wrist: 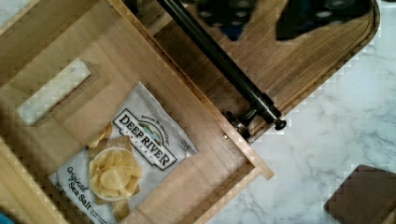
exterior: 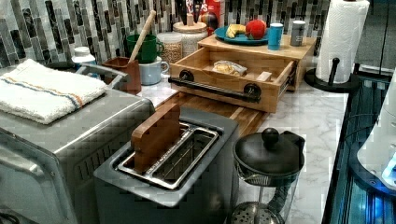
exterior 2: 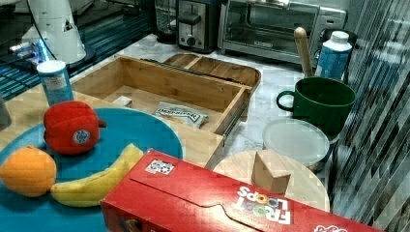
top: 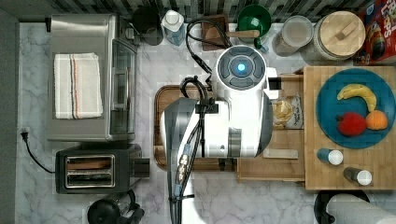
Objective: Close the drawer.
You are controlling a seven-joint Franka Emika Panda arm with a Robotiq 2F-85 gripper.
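A kitchen: marble counter (top: pixel 233 196), tiled backsplash (exterior: pixel 56 28), toaster (top: pixel 91 171), toaster oven (top: pixel 84 77), cereal box (exterior 2: pixel 203 203).

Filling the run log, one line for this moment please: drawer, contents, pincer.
drawer: open, pulled out | contents: chip bag | handle: untouched | pincer: above handle, over dark board

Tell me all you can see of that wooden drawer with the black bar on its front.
The drawer is a shallow box of light wood with raised sides, pulled out open from under the flat wooden top carrying a blue plate. A long black bar handle runs across its front on two round mounts. Inside lie a chip bag flat on the floor and a small pale block. Its front sits over a dark wooden board on the marble counter.
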